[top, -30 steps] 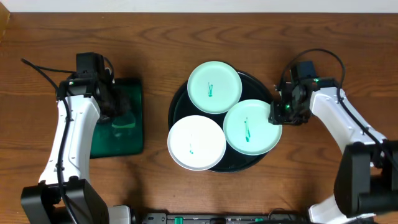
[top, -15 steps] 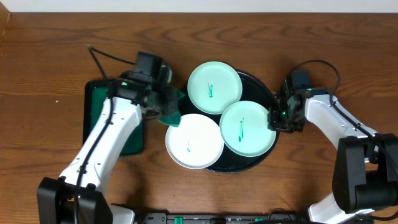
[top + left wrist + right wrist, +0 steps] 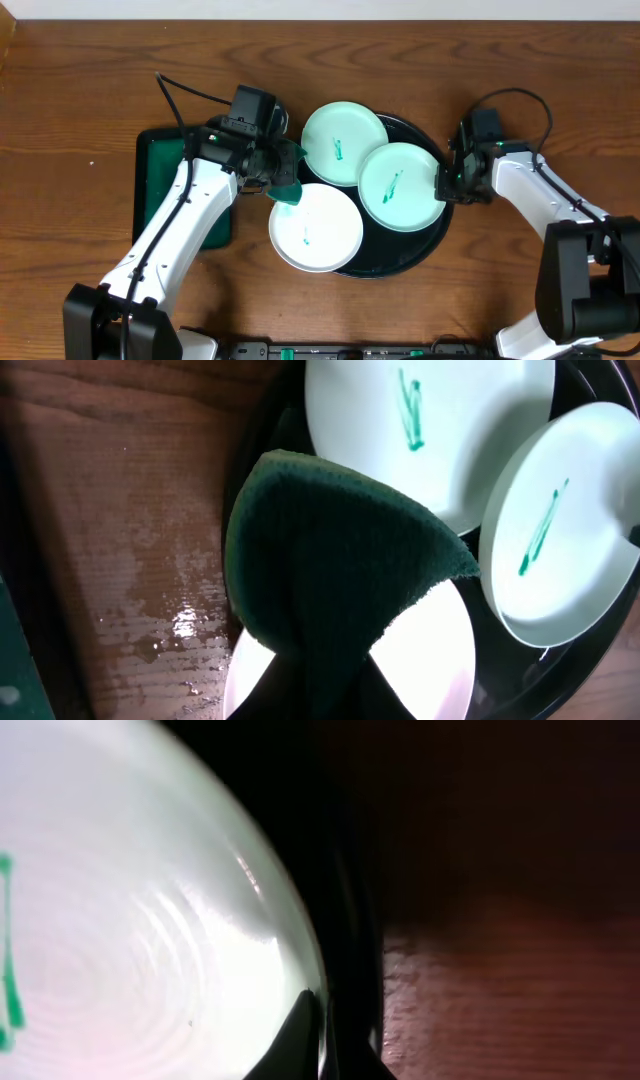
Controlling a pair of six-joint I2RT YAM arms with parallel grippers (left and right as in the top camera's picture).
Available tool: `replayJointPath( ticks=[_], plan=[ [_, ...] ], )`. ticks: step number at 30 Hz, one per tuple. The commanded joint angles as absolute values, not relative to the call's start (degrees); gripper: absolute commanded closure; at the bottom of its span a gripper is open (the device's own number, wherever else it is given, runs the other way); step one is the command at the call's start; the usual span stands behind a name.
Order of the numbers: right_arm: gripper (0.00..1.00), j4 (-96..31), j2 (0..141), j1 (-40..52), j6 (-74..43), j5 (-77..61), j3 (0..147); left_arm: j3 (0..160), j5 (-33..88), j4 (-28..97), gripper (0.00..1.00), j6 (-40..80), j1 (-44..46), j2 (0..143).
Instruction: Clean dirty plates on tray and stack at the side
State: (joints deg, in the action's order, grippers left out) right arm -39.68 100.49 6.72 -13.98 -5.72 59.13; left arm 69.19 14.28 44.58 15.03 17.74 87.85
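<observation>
You have brought the green cloth (image 3: 330, 560) to the left edge of the tray (image 3: 400, 255), left fingers (image 3: 278, 170) clamped on it. Right fingers (image 3: 448, 182) pinch the tilted mint plate (image 3: 398, 187); wipe its smear next.

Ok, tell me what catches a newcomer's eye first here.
Three green-smeared plates crowd the black tray mid-table. The left gripper holds a dark green sponge over the white plate, while the right gripper pinches the rim of the right mint-green plate.
</observation>
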Motion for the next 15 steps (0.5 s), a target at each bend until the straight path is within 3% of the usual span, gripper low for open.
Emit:
replayJointPath(
  ticks=[1,12,15],
  plan=[
    [0.99,-42.6,98.4,6.3,-10.3,-1.2,62.6,69.4,14.6,44.4,0.93,15.3,17.7,86.9],
    [0.99,-60.7,92.9,6.5,-6.0,1.6,68.2,69.4,14.6,44.4,0.93,15.3,17.7,86.9],
    [0.99,-59.9,92.9,6.7,-6.4,1.0,67.3,69.4,14.6,44.4,0.93,15.3,17.7,86.9]
  ],
)
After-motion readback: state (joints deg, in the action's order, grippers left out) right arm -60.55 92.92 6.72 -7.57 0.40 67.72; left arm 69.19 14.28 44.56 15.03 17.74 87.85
